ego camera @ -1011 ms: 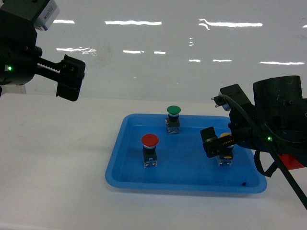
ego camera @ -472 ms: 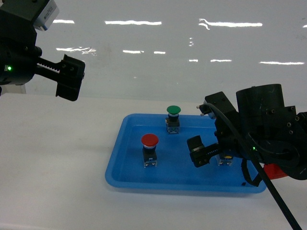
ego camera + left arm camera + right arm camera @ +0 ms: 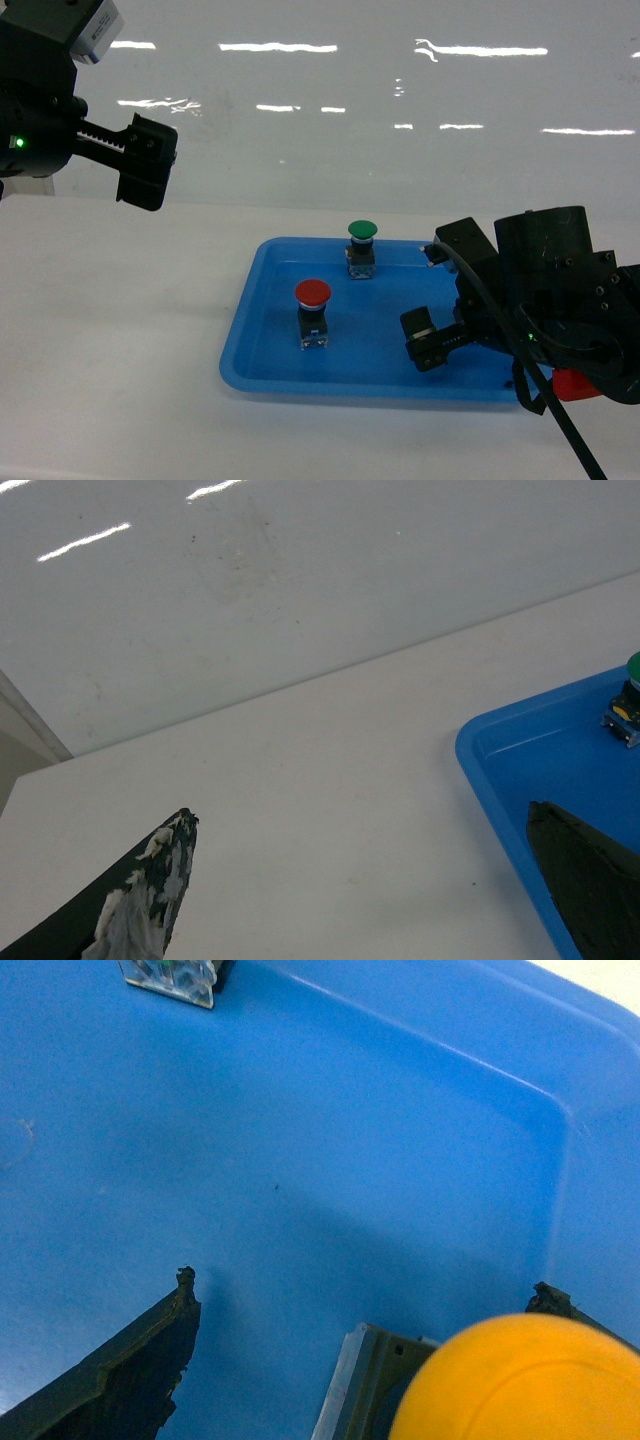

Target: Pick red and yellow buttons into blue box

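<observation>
Right tool (image 3: 360,1360): low over the shallow blue tray (image 3: 260,365), jaws spread wide, nothing clamped. Posture reads as a straddle set up for a grasp, not a hold.
Yellow button (image 3: 520,1380): stands on the tray floor. In the right wrist view its cap sits between the two jaws, hard against the right-hand one, with a clear gap to the left-hand one. Hidden behind the arm in the head view.
Judgement: button is off-centre in the opening; a small shift toward it looks advisable before closing, or the cap may get nudged aside.
Red button (image 3: 313,313): upright on the tray's left half, well apart from the right tool, untouched.
Green button (image 3: 361,248): near the tray's back wall; not wanted.
Left tool (image 3: 145,162): parked high above the bench (image 3: 110,330), left of the tray, open and empty; likely kept clear of the working arm.
Blue box: not in any view.
</observation>
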Controlling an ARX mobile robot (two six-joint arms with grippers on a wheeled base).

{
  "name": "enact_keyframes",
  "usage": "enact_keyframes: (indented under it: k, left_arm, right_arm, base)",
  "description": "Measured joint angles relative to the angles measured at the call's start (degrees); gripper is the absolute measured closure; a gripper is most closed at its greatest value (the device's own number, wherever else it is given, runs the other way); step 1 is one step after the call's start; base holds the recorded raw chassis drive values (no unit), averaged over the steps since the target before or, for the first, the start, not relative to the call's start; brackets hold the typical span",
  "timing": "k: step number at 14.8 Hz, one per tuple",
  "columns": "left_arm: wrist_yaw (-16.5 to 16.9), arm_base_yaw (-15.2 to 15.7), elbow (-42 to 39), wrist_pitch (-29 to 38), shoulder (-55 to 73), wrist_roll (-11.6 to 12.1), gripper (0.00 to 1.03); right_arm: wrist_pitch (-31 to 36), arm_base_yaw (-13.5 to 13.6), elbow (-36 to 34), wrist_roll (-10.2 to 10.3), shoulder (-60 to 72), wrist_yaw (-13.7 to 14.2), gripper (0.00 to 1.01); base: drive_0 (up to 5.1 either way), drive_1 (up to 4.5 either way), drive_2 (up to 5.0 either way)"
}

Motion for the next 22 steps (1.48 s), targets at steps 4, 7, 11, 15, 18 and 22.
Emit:
enact_keyframes:
  k: [4, 7, 11, 15, 18, 22]
  left_arm:
    - [0.02, 0.00, 0.00, 0.00, 0.00, 0.00, 0.05]
    - [0.02, 0.00, 0.00, -0.02, 0.00, -0.02, 0.05]
    - [0.02, 0.00, 0.00, -0.02, 0.00, -0.02, 0.05]
    - [0.02, 0.02, 0.00, -0.02, 0.00, -0.02, 0.05]
    - [0.02, 0.04, 0.00, -0.02, 0.02, -0.02, 0.05]
    - [0.04, 0.00, 0.00, -0.02, 0.02, -0.02, 0.05]
  right_arm:
    - [0.11, 0.00, -0.07, -0.02, 0.04, 0.17, 0.66]
    - [0.63, -0.07, -0.24, -0.04, 0.00, 0.20, 0.73]
    - [0.48, -2.91, -8.20, 1.33, -14.38, -2.60, 0.73]
    - [2.89, -1.40, -19.71, 2.56, -35.71, -6.82, 0.73]
    - [2.10, -1.62, -22.36, 2.54, -37.53, -6.93, 0.73]
    - [-3.87, -4.31, -25.03, 5.75, -42.45, -9.03, 0.73]
  base:
    - [0.0, 0.00, 0.0]
    - [0.0, 0.00, 0.0]
    - [0.0, 0.00, 0.0]
    - [0.0, 0.00, 0.0]
    - [0.0, 0.00, 0.0]
    - [0.0, 0.00, 0.0]
